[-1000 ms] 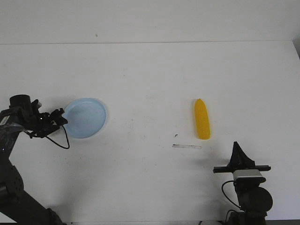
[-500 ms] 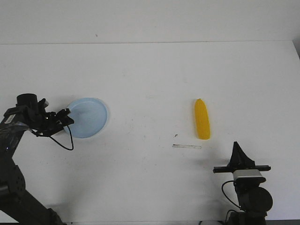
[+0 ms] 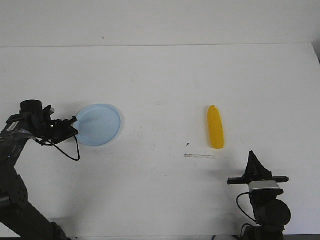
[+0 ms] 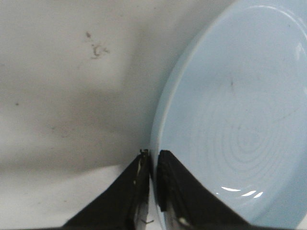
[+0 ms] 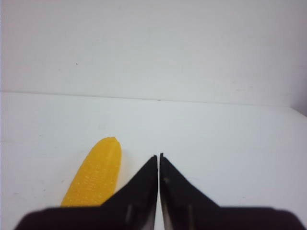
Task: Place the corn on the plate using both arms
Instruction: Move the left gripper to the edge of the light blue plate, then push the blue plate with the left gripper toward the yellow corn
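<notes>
Pale-blue plate [image 3: 99,125] flat on white table [image 3: 165,85], left-of-centre. Left gripper [image 3: 73,127] at plate's left rim, fingers [image 4: 169,191] pinching rim edge between them. Yellow corn cob [image 3: 215,127] lying on table right of centre, well apart from plate, untouched. Right gripper [image 5: 158,160] near table's front edge, just short of cob, fingers pressed together, holding nothing.

The white table [image 3: 160,80] is bare between the round pale-blue plate [image 3: 100,125] and the yellow corn cob [image 3: 215,127], which lie well apart. Only a thin grey strip [image 3: 199,156] lies near the corn.
</notes>
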Controlling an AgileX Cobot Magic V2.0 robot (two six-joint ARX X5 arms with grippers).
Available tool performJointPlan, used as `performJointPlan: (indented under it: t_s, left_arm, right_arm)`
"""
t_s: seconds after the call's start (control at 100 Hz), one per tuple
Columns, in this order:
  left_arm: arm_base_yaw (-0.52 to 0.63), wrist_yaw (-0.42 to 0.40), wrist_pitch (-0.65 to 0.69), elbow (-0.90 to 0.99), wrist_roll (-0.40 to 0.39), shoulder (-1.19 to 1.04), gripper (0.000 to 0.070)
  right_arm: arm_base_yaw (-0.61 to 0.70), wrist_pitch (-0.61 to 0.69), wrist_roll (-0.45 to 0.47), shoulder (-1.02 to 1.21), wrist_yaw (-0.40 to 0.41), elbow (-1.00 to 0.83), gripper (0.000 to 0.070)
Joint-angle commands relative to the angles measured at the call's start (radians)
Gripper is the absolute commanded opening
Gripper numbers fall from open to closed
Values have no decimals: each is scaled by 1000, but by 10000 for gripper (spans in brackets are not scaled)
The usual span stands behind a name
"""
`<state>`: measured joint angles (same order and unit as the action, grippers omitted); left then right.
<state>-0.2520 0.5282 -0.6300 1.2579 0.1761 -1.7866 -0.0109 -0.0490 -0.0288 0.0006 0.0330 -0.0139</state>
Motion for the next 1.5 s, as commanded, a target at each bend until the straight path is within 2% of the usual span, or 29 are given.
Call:
performJointPlan:
  t_s: [0.0,0.21,0.38,0.48,0.58,0.74,0.86,1.12,1.49]
  left_arm:
    - [19,43,-5,14,5,-10,0]
    - [131,53,1,14,32,16,0]
    - [278,52,19,14,56,18,1]
    - [375,45,60,14,101,18,1]
    - [468,19,110,14,143,17,1]
    - [585,-83,140,14,208,17,1]
    - [623,-146,146,14,238,17,1]
    - [639,-163,178,14,289,15,1]
    - [667,-162,183,14,289,0,13]
  right_arm:
    - [1,-11,13,0,0,1,9]
    - [1,-11,13,0,0,1,9]
    - [1,-11,13,0,0,1,9]
    - [1,-11,13,0,0,1,9]
    - [1,-11,13,0,0,1,9]
    - [1,-11,13,0,0,1,9]
    - [1,-11,13,0,0,1,9]
    - [1,-11,13,0,0,1,9]
    - [1,-11,13,0,0,1,9]
